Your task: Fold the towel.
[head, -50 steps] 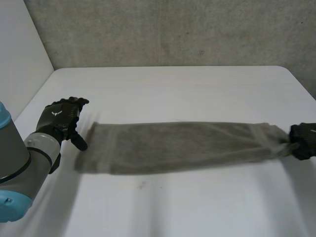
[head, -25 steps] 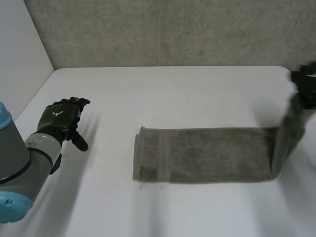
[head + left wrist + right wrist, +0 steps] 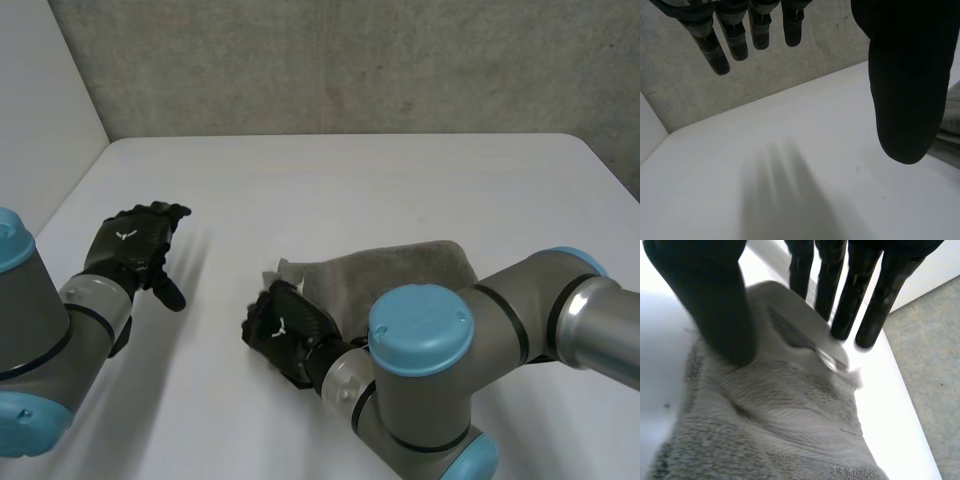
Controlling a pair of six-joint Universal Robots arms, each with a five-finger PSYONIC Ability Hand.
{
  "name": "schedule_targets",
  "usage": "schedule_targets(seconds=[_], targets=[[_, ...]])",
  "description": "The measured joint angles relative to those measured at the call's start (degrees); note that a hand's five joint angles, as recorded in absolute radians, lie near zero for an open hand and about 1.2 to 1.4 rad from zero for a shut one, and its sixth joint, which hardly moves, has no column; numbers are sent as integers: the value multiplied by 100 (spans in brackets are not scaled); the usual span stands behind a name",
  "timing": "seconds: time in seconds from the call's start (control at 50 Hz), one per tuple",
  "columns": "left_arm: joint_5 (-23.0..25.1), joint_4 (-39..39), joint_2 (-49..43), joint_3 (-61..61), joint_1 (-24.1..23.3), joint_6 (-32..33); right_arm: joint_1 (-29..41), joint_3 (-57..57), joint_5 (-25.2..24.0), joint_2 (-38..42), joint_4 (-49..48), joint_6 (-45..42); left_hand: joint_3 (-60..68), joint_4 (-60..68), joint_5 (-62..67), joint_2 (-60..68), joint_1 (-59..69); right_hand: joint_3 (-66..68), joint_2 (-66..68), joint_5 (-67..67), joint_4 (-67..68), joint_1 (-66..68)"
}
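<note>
The grey towel (image 3: 405, 265) lies folded over on the white table (image 3: 350, 180), right of centre. My right arm reaches across it, and my right hand (image 3: 285, 330) rests at the towel's left end, next to a small white label (image 3: 288, 268). In the right wrist view the towel (image 3: 780, 430) lies under the palm, its folded end between the straight fingers (image 3: 870, 295) and the spread thumb, which do not pinch it. My left hand (image 3: 135, 245) hovers open over bare table at the left, apart from the towel. Its straight fingers (image 3: 730, 30) hold nothing, and the towel's edge (image 3: 952, 115) shows beside the thumb.
A grey concrete wall (image 3: 350, 60) runs behind the table's far edge. A white panel (image 3: 40, 110) stands at the left. My right arm's big joint (image 3: 425, 340) covers the towel's near part.
My right hand has carried the towel's right end up and over to the left end, doubling the towel, and its fingers have opened. My left hand has hardly moved.
</note>
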Motion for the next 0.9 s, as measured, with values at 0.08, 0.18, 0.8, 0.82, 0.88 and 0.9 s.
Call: schedule_targets(seconds=[0.08, 0.18, 0.8, 0.82, 0.88, 0.9], targets=[[2, 22, -19, 2, -79, 2, -144, 86, 238, -438, 9, 211, 0, 0, 0, 0, 0, -2231, -2116, -2060, -2194, -1454], [10, 145, -5, 66, -203, 0, -720, 303, 538, -1167, 20, 885, 0, 0, 0, 0, 0, -2571, -2338, -2411, -2473, -1522], [-712, 34, -2345, 1851, -2257, 399, -4511, 3430, -1348, -2160, -232, 2340, 0, 0, 0, -1, -10, -266, -121, -413, -288, 274], [-712, 34, -2345, 1851, -2257, 399, -4511, 3430, -1348, -2160, -232, 2340, 0, 0, 0, -1, -10, -266, -121, -413, -288, 274], [-899, 38, -2415, 1807, -2290, 616, -4506, 3416, -1282, -1966, -404, 2290, 0, 0, 0, -1, -10, 1675, 1860, 1427, 1661, 1609], [-934, 40, -2418, 1797, -2297, 653, -4504, 3403, -1267, -1947, -428, 2282, 0, 0, -4, -1, -10, 2027, 2202, 1746, 2016, 1815]])
